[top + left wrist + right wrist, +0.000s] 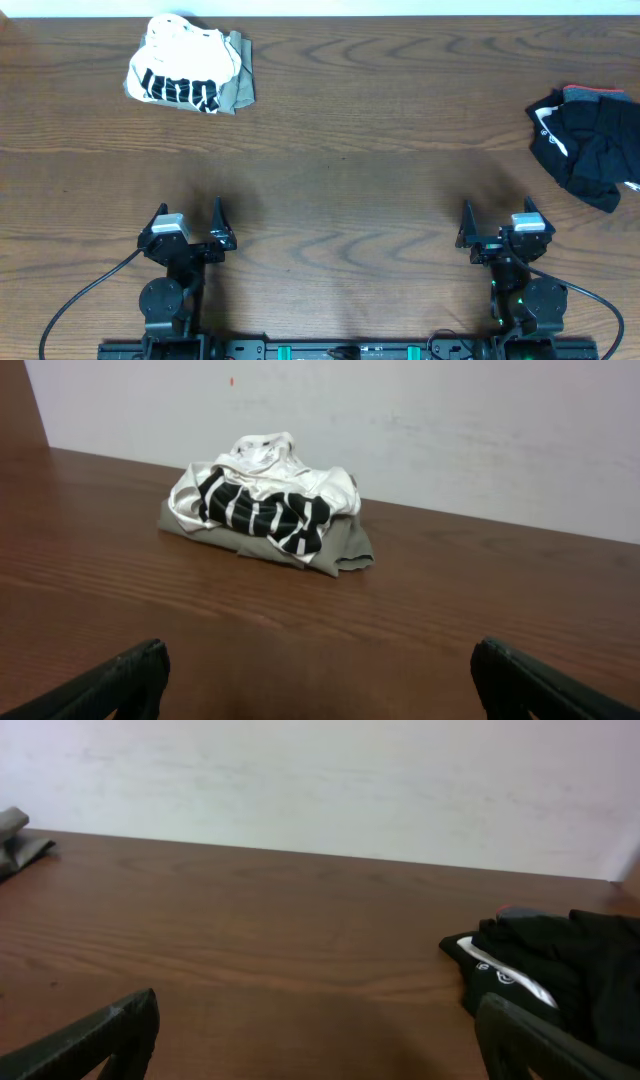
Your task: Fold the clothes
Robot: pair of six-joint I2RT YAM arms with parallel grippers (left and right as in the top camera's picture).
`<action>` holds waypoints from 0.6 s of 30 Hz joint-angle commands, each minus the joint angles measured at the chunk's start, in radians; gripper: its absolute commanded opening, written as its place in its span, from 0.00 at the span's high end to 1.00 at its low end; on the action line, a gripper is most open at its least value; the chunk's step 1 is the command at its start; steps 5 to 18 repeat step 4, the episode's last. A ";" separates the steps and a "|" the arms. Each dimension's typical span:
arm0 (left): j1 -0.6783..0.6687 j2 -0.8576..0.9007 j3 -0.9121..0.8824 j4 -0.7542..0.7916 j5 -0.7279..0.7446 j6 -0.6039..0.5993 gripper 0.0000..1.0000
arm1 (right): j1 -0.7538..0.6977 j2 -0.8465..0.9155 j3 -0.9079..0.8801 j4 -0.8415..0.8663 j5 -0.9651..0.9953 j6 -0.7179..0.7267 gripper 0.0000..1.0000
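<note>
White striped T-shirt crumpled atop beige trousers, mostly covering them, black bundle cut off by the frame edge, left gripper and right gripper wide open, empty.

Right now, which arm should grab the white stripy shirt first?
Left. The shirt lies bunched on beige trousers at the far left of the table, straight ahead of the left gripper, which is open and empty. The right gripper, also open, faces bare table instead.
</note>
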 commanded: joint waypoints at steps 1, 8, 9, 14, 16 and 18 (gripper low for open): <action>0.003 -0.006 -0.008 -0.047 -0.002 0.016 0.02 | -0.008 -0.006 -0.002 -0.005 -0.003 0.014 0.01; 0.003 -0.006 -0.008 -0.047 -0.001 0.016 0.02 | -0.008 -0.006 -0.002 -0.005 -0.003 0.014 0.01; 0.003 -0.006 -0.008 -0.047 -0.001 0.016 0.02 | -0.008 -0.006 -0.002 -0.005 -0.003 0.014 0.01; 0.003 -0.006 -0.008 -0.047 -0.001 0.016 0.02 | -0.008 -0.006 -0.002 -0.005 -0.003 0.014 0.01; 0.003 -0.006 -0.008 -0.047 -0.001 0.016 0.02 | -0.008 -0.006 -0.002 -0.005 -0.003 0.014 0.01; 0.003 -0.006 -0.008 -0.047 -0.001 0.016 0.02 | -0.008 -0.006 -0.002 -0.005 -0.003 0.014 0.01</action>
